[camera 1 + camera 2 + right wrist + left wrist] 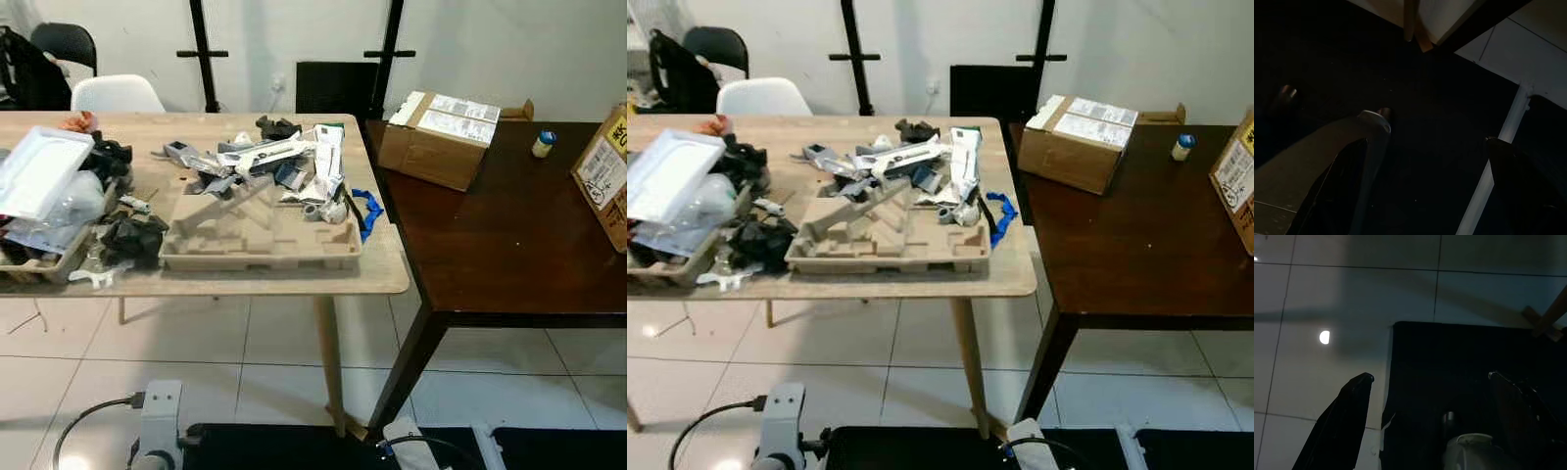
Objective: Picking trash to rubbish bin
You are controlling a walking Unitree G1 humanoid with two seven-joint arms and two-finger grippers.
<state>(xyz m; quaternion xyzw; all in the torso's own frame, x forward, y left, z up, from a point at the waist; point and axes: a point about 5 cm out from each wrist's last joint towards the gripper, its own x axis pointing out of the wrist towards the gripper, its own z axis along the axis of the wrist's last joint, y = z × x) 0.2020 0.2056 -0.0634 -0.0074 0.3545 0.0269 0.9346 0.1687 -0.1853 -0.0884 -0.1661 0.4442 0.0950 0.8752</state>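
Trash lies heaped on a light wooden table [382, 269]: a moulded cardboard tray [257, 240], white and grey packaging scraps [265, 157], black crumpled bags [132, 238], a clear plastic lid [39, 168] and a blue strap [367, 211]. Both arms hang low by my body. My left gripper [1430, 377] is open above the white floor tiles and a black base. In the dark right wrist view my right gripper [1437, 139] is open too, over that black base near the table legs.
A dark brown table [490, 245] adjoins on the right, carrying a cardboard box [438, 137], a small bottle [543, 144] and another box [607, 176]. A white chair [116, 94] and a black chair [64, 44] stand behind. White tile floor [274, 362] lies below.
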